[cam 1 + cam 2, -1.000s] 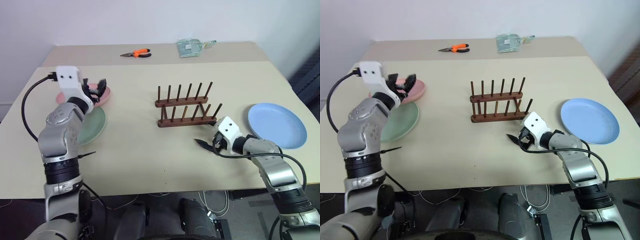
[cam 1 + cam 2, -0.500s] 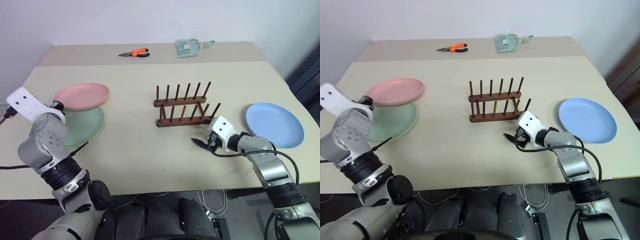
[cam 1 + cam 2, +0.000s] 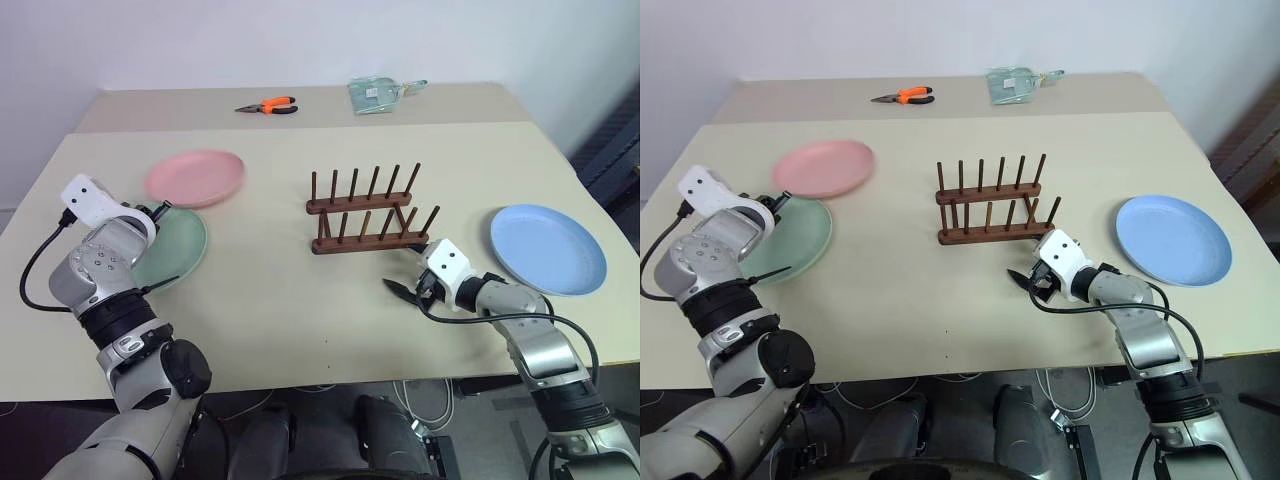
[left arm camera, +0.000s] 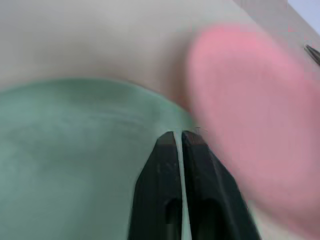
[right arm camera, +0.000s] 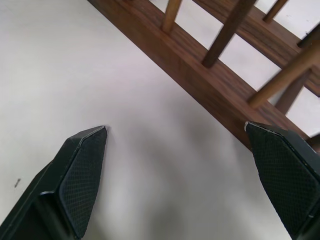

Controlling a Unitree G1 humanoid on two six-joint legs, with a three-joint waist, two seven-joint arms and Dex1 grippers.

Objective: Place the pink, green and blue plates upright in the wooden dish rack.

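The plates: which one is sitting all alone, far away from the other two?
The blue plate. It lies by itself past the right end of the wooden dish rack, while the pink plate and green plate sit close together on the other side.

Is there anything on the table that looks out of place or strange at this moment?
Yes. Orange-handled pliers and a clear packet lie at the far edge, unrelated to dishes. The pink plate appears blurred beside the green plate. The wooden dish rack holds no plates.
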